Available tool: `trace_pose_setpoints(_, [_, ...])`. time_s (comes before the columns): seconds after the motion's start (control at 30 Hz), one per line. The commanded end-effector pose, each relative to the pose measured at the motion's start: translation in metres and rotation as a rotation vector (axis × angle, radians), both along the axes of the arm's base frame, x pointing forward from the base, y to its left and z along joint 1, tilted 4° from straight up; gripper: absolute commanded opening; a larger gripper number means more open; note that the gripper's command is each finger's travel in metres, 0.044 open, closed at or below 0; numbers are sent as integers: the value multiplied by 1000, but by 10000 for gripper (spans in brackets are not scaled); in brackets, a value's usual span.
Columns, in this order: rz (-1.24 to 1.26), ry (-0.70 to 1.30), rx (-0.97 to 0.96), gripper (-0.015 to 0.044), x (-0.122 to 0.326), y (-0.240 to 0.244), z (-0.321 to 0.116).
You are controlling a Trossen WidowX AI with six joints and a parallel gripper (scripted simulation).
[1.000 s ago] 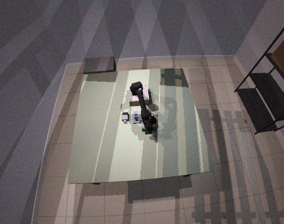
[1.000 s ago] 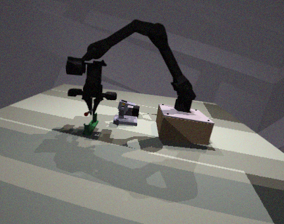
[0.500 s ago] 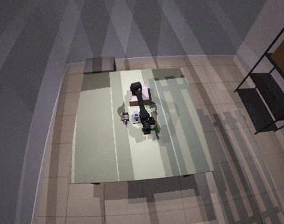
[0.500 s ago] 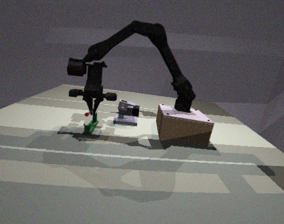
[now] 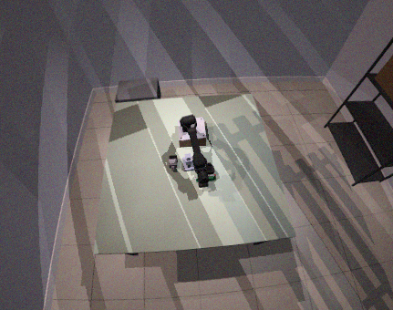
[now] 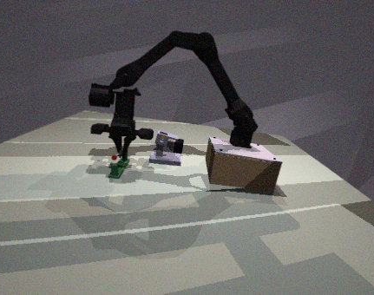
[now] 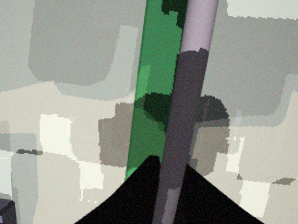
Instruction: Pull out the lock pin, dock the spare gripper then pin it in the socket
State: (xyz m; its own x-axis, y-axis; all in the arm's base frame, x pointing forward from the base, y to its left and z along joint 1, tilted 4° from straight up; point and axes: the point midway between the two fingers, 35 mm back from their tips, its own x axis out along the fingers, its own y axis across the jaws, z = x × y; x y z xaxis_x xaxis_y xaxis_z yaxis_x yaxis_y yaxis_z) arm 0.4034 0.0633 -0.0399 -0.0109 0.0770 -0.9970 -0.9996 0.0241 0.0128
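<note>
My gripper [image 6: 122, 158] [image 7: 162, 165] points down in front of the mount and is shut on the lock pin [image 7: 186, 95], a lilac rod passing between the fingertips. A red knob [image 6: 114, 157] shows beside the fingers. The pin is above a long green holder [image 5: 212, 179] [image 6: 116, 172] [image 7: 159, 55]; whether they touch cannot be told. The lilac mount [image 5: 188, 162] [image 6: 165, 159] stands between the holder and the arm's base. The spare gripper [image 5: 172, 160] [image 6: 177, 146], grey and black, stands beside the mount, partly hidden behind it in the exterior view. The socket's bore cannot be made out.
The arm's base stands on a brown box with a lilac top [image 5: 199, 125] [image 6: 244, 154]. All this is on a pale green table [image 5: 140, 219] [image 6: 173, 234] crossed by shadows. A dark box [image 5: 138, 89] is beyond the far edge, and a black shelf [image 5: 352, 146] is at right.
</note>
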Motion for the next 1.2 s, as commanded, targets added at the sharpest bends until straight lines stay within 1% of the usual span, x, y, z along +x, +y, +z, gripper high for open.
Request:
trace_pose_setpoints(0.0, [6, 0, 0, 0, -1, -1, -8])
trace_pose_setpoints(1.17, [9, -4, 0, 0, -2, -1, -12])
